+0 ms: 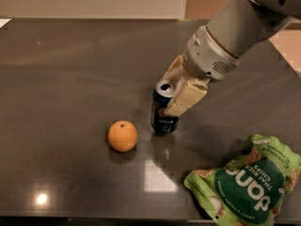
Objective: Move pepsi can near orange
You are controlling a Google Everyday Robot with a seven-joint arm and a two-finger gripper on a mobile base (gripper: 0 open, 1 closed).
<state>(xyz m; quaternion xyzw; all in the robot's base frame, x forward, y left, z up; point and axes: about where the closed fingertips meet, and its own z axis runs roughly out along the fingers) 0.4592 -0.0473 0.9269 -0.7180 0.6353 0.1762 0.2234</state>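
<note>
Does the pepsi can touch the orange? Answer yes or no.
No, bare table shows between the pepsi can and the orange, while the gripper is opening its fingers around the can's upper part.

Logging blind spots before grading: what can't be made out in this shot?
Camera view:
- pepsi can, right side: covered by the gripper opening around it.
- Can's base: lifted or resting on the table, cannot tell.
- chip bag: cut off by the right edge.
- arm: cut off at the top-right corner.

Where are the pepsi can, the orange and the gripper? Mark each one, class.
pepsi can point(163, 120), camera view, lower body by the logo.
orange point(122, 136), camera view, middle of the fruit.
gripper point(169, 95), camera view, between its fingertips, opening around the pepsi can.
</note>
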